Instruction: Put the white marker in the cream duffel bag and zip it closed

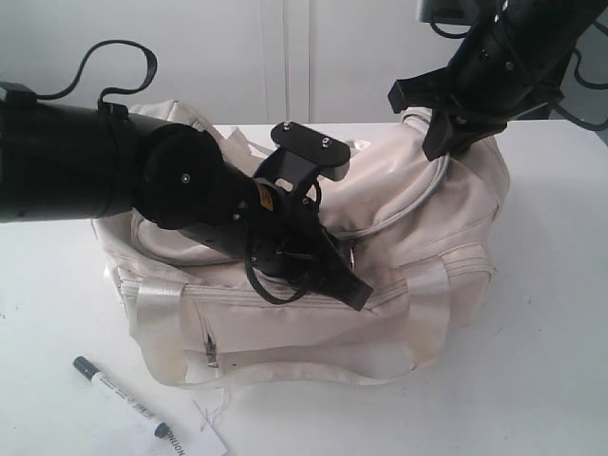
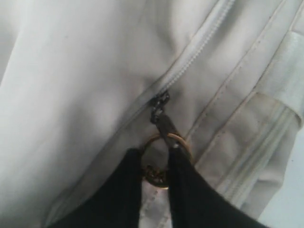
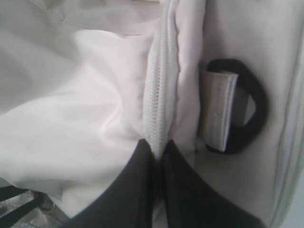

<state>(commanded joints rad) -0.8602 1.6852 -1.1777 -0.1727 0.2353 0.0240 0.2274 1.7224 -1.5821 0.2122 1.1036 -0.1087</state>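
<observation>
- Tabletop: carries the duffel bag at its centre.
- Marker: flat on the tabletop at near left, in front of the bag and outside it.
- Paper tag: just beside the marker's right end.
- Left pincer: at the middle of the bag's near side, zipper pull between its fingers.
- Right pincer: at the bag's far right end, clamped on the zipper, beside the end ring.

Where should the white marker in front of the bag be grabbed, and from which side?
Probably mid-barrel on the white marker, coming straight down, jaws across its width. It lies flat and diagonal on the table, both long sides free; the paper tag crowds its tail end.
</observation>
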